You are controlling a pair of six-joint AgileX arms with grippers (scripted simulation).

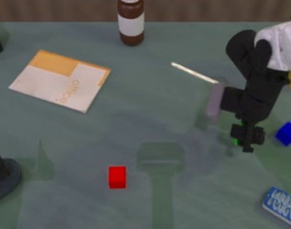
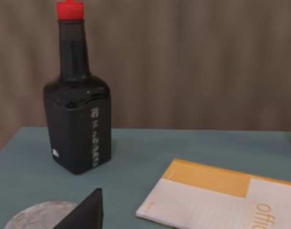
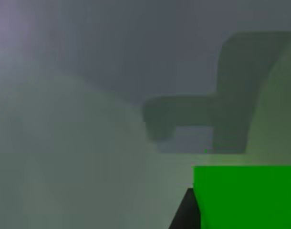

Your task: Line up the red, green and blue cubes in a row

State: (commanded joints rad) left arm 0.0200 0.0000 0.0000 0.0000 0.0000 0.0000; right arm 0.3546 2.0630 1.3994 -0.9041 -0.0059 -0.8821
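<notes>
the grey-green counter (image 1: 150, 90) fills the top view; across the right of that frame reaches the right arm, black with a white shell, its right claw (image 1: 245, 136) pointing down at the middle right; the small matte bright green cube (image 1: 236, 141) shows only as a sliver under the black fingers there, and in the right wrist view the same cube (image 3: 245, 195) fills the lower right corner with a black finger (image 3: 183, 214) against its side, so the claw looks clamped on it, though whether the cube rests on the counter or hangs just off it i cannot tell; the left arm sits parked at the left edge of the top view, and its left claw (image 2: 83, 214) appears only as one dark tip low in the left wrist view, so whether it is apart or together i cannot tell; the white and orange office notepad (image 1: 59, 80) lies flat in the upper left; the brown bottle with a white label (image 1: 130, 21) stands at top centre; the flat blue patterned pack (image 1: 283, 205) lies in the lower right corner; the small matte deep blue cube (image 1: 286, 133) sits at the right edge, near the right claw but apart from it; the small matte bright red cube (image 1: 117, 176) sits low, left of centre, well apart from the other two cubes; a thin pale stick (image 1: 193, 73) lies slanted in the upper right; in the left wrist view a black square bottle with a red cap (image 2: 77, 109) stands upright beside the notepad.
</notes>
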